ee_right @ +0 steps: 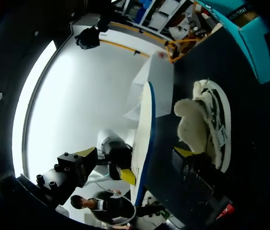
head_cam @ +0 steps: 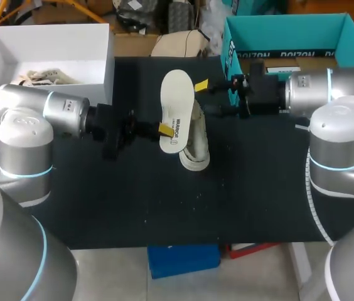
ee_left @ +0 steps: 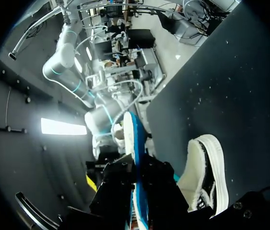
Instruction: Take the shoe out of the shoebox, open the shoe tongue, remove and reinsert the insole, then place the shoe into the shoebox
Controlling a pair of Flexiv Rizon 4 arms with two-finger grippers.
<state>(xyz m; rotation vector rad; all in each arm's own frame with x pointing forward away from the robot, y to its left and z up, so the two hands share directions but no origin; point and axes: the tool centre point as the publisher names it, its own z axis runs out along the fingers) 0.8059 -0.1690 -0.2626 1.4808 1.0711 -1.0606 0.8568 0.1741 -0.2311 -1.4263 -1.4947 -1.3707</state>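
White insole (head_cam: 176,110) was pinched by left pincer (head_cam: 163,129), just above shoe (head_cam: 197,147) on counter (head_cam: 258,188). Right pincer (head_cam: 207,97) was spread beside the insole.

Insole (head_cam: 176,110): short line of dark print along pale face, reading WARRIOR. Teal shoebox (head_cam: 230,47): white block lettering on flap, upside down; large dark lettering on outer wall, cut off.

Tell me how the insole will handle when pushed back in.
The insole looks thin edge-on, so probably light. Held only by the left gripper, it shows no droop: likely fairly stiff, though it may bow inside the shoe.
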